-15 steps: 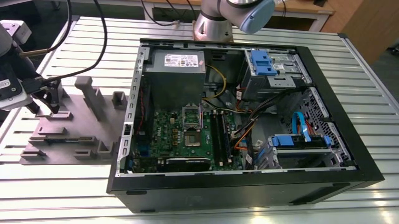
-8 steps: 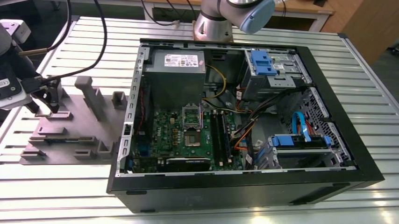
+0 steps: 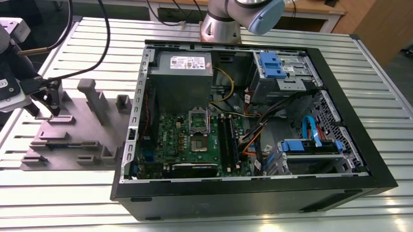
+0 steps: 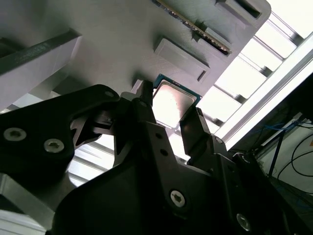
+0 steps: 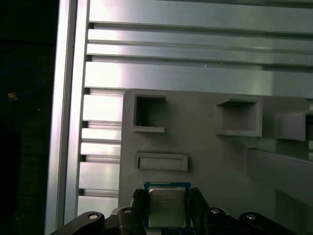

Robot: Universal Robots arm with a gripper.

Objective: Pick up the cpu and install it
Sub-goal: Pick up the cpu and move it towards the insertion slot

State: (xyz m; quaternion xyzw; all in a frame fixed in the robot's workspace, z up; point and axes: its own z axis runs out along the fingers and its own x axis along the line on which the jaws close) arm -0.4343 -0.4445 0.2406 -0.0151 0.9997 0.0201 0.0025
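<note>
On the grey tray [image 3: 71, 140], nine o'clock from the computer case [image 3: 258, 199], the claw [image 4: 170, 115] looks pinched narrowly onto opposite edges of the flat-lying chip [image 5: 167, 206]; I'd keep it level, squeezing gently.

Lit evenly from overhead in the exterior view, with soft shadow pooled inside the case [image 3: 258, 193]. In the second wrist view, burned out to white on the bench [image 4: 239, 88] slats, glared off the cpu [image 4: 171, 104], left the gripper [image 4: 171, 111] near-black. In the first wrist view, sheened along the slats, fell dark past the bench edge.
</note>
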